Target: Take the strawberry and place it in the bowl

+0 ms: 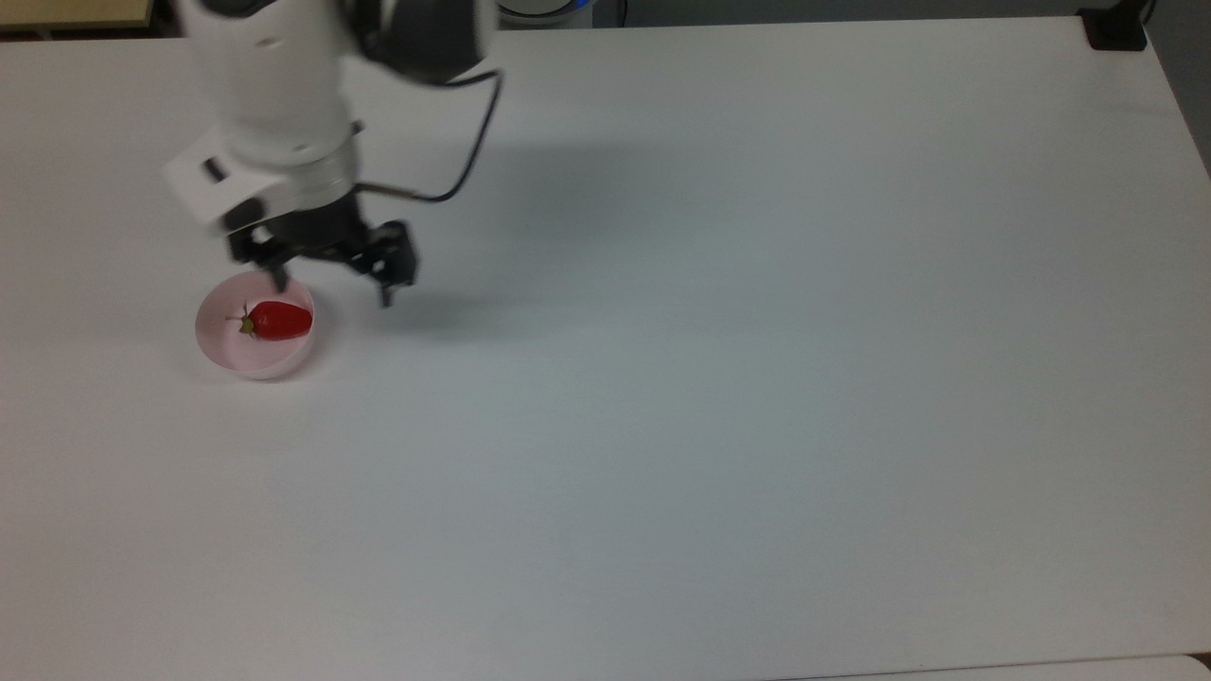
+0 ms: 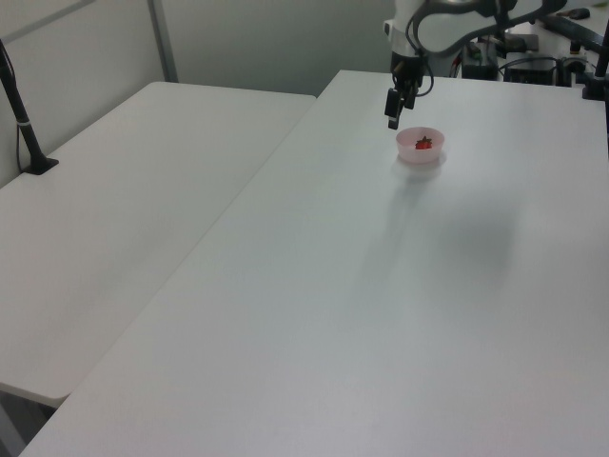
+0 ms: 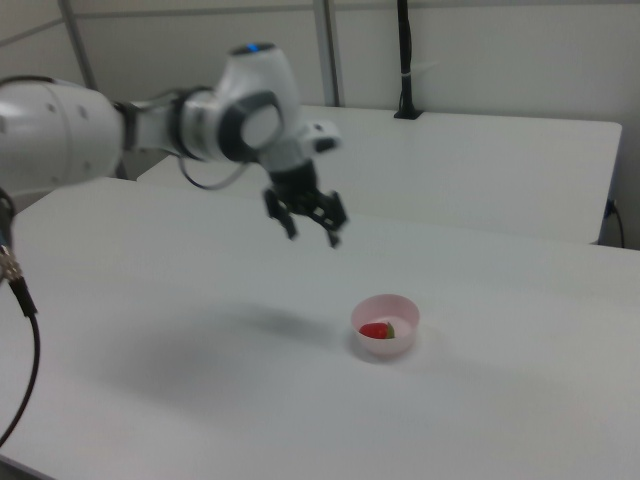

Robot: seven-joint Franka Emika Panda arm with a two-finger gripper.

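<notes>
A plain white table (image 1: 719,378) carries the pale pink bowl (image 1: 219,348), with the strawberry (image 1: 278,321) lying on its side inside it, green cap toward the top view's left. The gripper (image 1: 331,288) hangs above the table just beside the bowl, on the top view's right, its 2 fingers spread wide and holding nothing. It appears somewhat motion-blurred.

1. The arm (image 3: 150,125) reaches out level, its wrist bent downward.
2. The gripper (image 1: 331,288) hangs pointing down, fingers spread apart and seemingly holding nothing.
</notes>
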